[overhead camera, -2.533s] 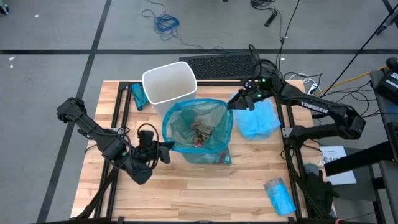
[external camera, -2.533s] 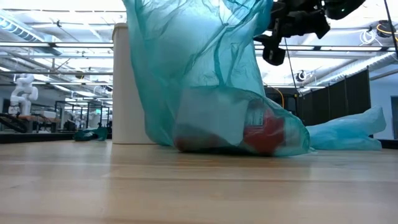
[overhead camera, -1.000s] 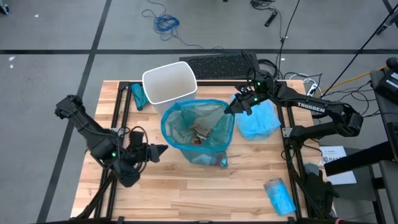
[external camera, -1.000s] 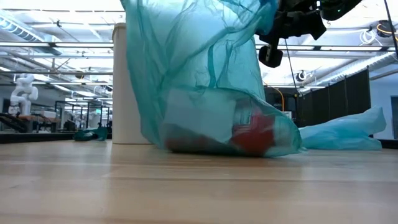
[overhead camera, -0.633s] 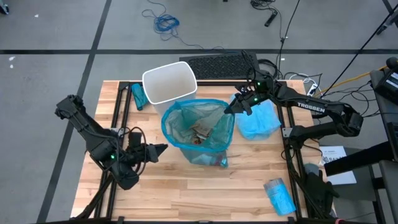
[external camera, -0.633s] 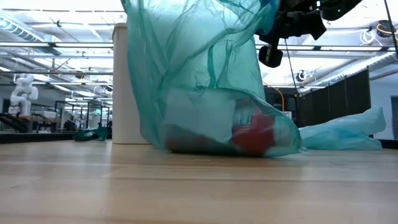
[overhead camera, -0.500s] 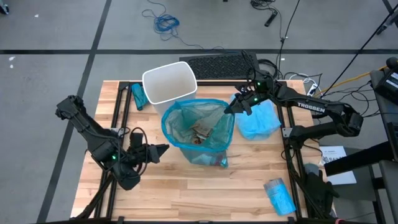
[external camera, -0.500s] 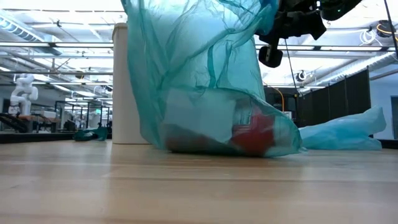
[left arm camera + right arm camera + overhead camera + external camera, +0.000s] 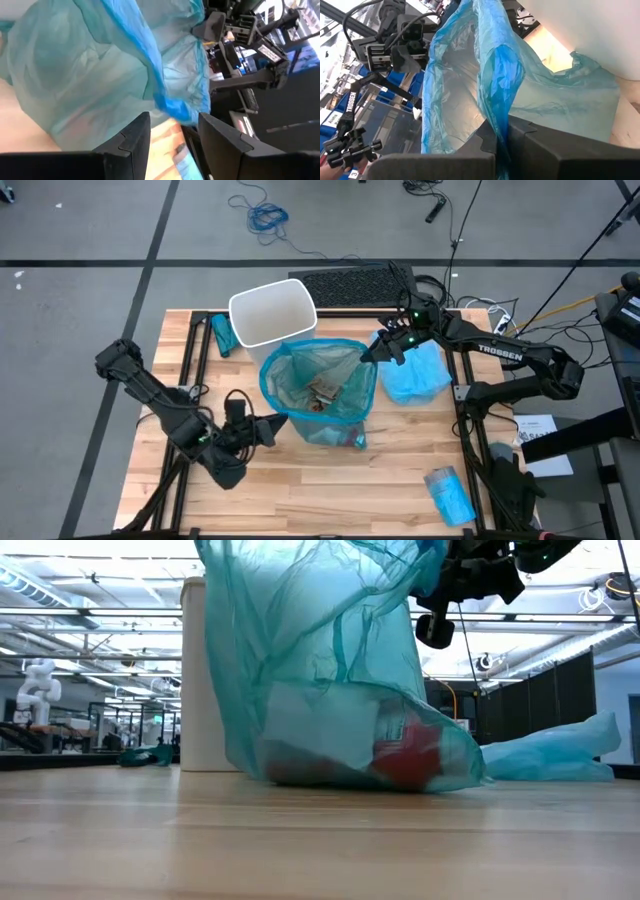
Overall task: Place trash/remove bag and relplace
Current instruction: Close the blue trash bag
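Bag (image 9: pixel 318 385): teal, full, out of the bin and standing on the table (image 9: pixel 300 490), mouth open upward; same place and shape as a second ago.
Trash (image 9: pixel 400 750): inside the bag at its bottom; a red-and-white label and pale wads show through the film in the low view.
Bin (image 9: pixel 272 311): white, unlined, upright just behind the bag.
Right gripper (image 9: pixel 372 352): clamped shut on the bag's rim at the right side, holding it up; no shift over the last second.
Left gripper (image 9: pixel 277 423): jaws parted, gripping nothing; fingers (image 9: pixel 131 140) frame the bag's near rim in the left wrist view.
Change: half a second ago the left gripper sat farther out from the bag; it has moved back in and is now just beside the rim's lower left edge.
Meaning: looks like a fresh approach for a second hold on the rim, so the mouth can be gathered or the bag lifted away.
Spare bags: one flat (image 9: pixel 415 375) beside the full bag, one folded (image 9: pixel 449 495) at the near right corner; relining not yet begun.
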Available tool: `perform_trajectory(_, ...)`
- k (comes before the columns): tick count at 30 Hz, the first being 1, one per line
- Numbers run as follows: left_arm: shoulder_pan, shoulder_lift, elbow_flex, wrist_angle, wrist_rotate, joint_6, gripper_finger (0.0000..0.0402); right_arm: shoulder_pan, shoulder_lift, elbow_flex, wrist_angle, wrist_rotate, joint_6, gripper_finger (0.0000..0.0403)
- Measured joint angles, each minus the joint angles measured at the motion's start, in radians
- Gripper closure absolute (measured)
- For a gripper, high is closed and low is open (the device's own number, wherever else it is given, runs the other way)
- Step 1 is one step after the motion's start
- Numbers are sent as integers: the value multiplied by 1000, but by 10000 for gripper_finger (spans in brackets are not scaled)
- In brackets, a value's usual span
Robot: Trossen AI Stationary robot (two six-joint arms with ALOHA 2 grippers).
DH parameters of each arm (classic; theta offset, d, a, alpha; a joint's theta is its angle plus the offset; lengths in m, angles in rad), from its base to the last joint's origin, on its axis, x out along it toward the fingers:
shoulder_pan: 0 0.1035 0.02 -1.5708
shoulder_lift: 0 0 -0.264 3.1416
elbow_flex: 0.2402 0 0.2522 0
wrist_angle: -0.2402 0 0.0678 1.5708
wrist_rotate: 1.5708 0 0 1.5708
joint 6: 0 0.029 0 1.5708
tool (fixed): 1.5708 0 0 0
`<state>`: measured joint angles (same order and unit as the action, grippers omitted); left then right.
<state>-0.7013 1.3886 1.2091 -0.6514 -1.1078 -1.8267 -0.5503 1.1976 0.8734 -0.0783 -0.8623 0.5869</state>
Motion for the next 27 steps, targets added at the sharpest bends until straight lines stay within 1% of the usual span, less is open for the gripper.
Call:
perform_trajectory(5, 21, 4, 0, 3, -47, 0, 240, 0, 0, 0, 0, -1, 0, 403)
perform_trajectory(8, 31, 4, 0, 9, -47, 1, 258, 0, 0, 0, 1, -1, 0, 403)
perform_trajectory(10, 30, 4, 0, 16, -47, 1, 289, 0, 0, 0, 1, -1, 0, 403)
perform_trajectory(13, 27, 4, 0, 25, -47, 15, 363, 0, 0, 0, 1, -2, -1, 403)
perform_trajectory(14, 24, 4, 0, 38, -47, 29, 381, 0, 0, 0, 2, -2, -2, 403)
perform_trajectory(15, 23, 4, 0, 49, -48, 33, 390, 0, 0, 0, 2, -2, -3, 403)
perform_trajectory(20, 17, -1, 0, 103, -48, 87, 400, -7, 0, 0, -2, -3, -10, 403)
perform_trajectory(23, 12, -23, 0, 169, -51, 179, 400, -21, 0, 0, -34, 12, -26, 403)
perform_trajectory(27, -4, -60, 0, 281, -70, 348, 400, -57, 0, 1, -131, 55, -85, 403)
